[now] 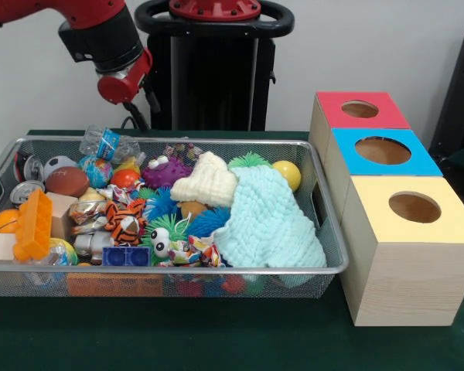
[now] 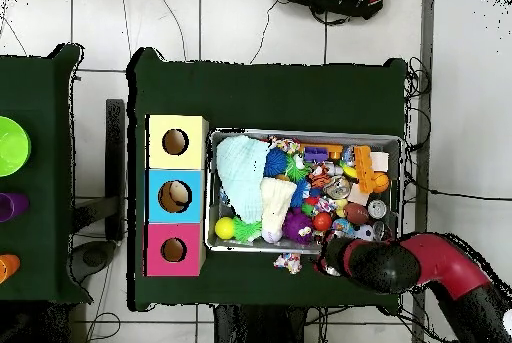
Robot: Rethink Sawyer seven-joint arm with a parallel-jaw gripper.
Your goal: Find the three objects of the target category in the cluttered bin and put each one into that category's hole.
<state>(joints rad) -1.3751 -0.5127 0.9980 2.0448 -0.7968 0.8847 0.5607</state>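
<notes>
Front view, left to right. Wire bin (image 1: 329, 232) is sitting on the green tabletop (image 1: 216, 340), packed with clutter. At its left end: an orange block (image 1: 32, 224), a can (image 1: 25, 191), a brown football (image 1: 66, 181), a globe ball (image 1: 96, 170). The arm is coming in from upper left, and the gripper (image 1: 138, 116) is hanging over the bin's far-left rim, just above a crumpled plastic bottle (image 1: 108, 144). The jaws are showing below the wrist, spread apart; nothing is showing in them. Mid-bin: a tiger toy (image 1: 125, 220), a purple bumpy toy (image 1: 164, 171), a cream cloth (image 1: 207, 179). Right part: a big mint cloth (image 1: 269, 220) is covering that end, with a yellow ball (image 1: 287, 175) behind it. Target category is unclear from the pictures. Right of the bin, three wooden boxes are standing touching in a row, each with one round hole: red box (image 1: 360, 110) farthest, blue box (image 1: 382, 151) in the middle, yellow box (image 1: 414, 209) nearest. The holes are looking empty.
</notes>
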